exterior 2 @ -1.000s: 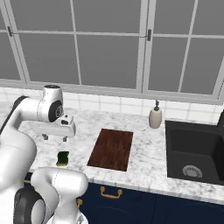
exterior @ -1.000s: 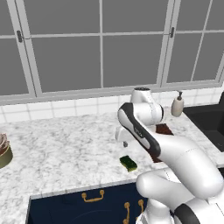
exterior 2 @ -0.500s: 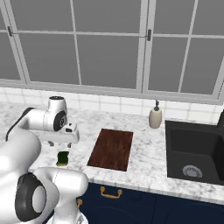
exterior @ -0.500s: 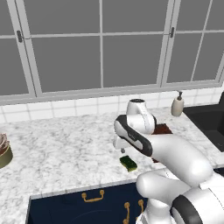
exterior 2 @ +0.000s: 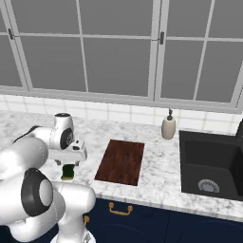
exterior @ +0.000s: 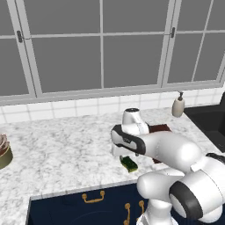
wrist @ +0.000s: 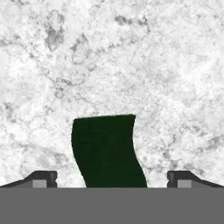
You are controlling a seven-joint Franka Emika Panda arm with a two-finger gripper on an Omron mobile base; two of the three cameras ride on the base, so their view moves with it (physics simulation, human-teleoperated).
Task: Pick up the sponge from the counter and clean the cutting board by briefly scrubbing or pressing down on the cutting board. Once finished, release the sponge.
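The sponge [wrist: 107, 151] shows its dark green top on the marbled counter [exterior: 66, 149], near the front edge. My gripper [wrist: 112, 177] hangs right above it, open, with one fingertip [wrist: 43, 178] on each side and the sponge's near end between them. From the base views the hand [exterior 2: 71, 154] sits low over the sponge [exterior 2: 69, 172], just left of the cutting board [exterior 2: 121, 161]. In the left base view the sponge [exterior: 129, 164] pokes out below the arm, which hides most of the reddish-brown board [exterior: 159, 128].
A soap dispenser [exterior 2: 168, 126] stands by the tiled wall behind the board, and the black sink [exterior 2: 211, 163] lies to the right. A potted plant [exterior: 3, 151] sits at the counter's far left. Windows run along the back.
The arm has folded down and the hand has dropped toward the sponge, ending close above it. Sponge and board have not moved.
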